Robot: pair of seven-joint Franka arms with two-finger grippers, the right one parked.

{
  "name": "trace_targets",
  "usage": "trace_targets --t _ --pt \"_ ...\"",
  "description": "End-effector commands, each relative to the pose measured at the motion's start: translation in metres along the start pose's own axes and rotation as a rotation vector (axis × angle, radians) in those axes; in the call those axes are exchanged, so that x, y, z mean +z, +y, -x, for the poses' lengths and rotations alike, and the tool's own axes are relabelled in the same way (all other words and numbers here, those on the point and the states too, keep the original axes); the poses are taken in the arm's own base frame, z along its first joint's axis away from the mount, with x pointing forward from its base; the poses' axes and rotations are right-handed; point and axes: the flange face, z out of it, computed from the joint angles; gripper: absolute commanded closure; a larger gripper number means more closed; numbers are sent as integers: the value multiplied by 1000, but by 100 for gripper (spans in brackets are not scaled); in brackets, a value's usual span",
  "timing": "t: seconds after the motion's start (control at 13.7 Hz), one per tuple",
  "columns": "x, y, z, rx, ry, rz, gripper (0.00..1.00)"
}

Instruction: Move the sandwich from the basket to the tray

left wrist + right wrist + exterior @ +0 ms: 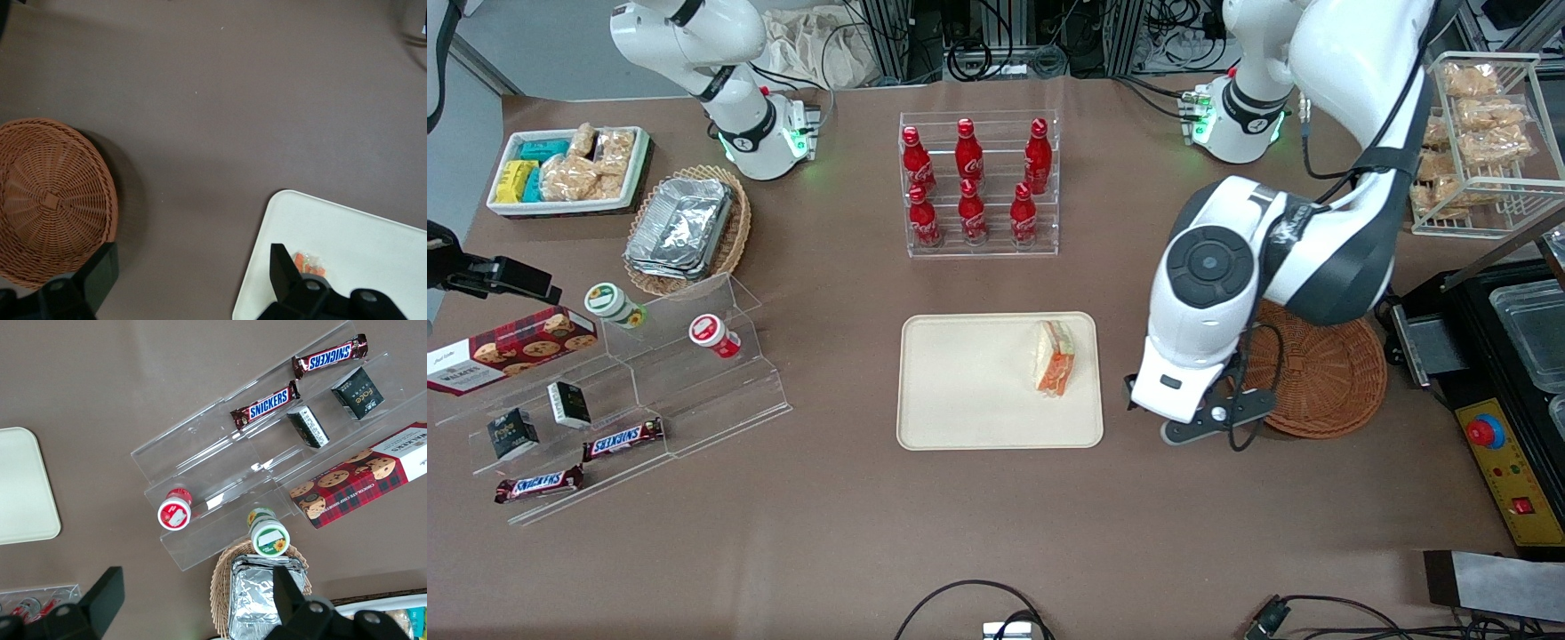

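Sandwich (pixel 1056 358) lies on the tray (pixel 969 391), at the end nearest the basket (pixel 1325 382), long axis running toward the front camera. Basket holds nothing. Gripper (pixel 193 283) hovers between tray and basket, fingers apart.

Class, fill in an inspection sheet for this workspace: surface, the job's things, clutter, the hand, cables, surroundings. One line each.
Surface: brown table, bare between the items.
Job's things: triangular wrapped sandwich lies on the cream rectangular tray, near the tray's edge toward the working arm; round reddish-brown wicker basket holds nothing.
Clutter: clear rack of red cola bottles; clear stepped stand with Snickers bars; tan oval basket of foil containers.
Hand: left arm's hand open, holding nothing, above bare table between tray and basket.
Cables: black cable loop at the table edge nearest the front camera.
Surroundings: wire rack of bagged snacks; black machine with red button.
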Motion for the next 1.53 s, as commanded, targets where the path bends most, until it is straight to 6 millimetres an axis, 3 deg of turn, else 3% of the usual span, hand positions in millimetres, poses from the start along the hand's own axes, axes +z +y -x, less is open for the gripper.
trace_targets --t 0.0,0.22,1.1,1.39,1.46 --pt "-16 -29 5 41 -17 5 0" --pt "-29 -65 -5 60 -22 48 0" --pt "-72 -203 -10 207 -57 56 0" --pt "-85 -231 -6 236 -58 52 0" --pt "-80 -256 -14 210 -65 50 0"
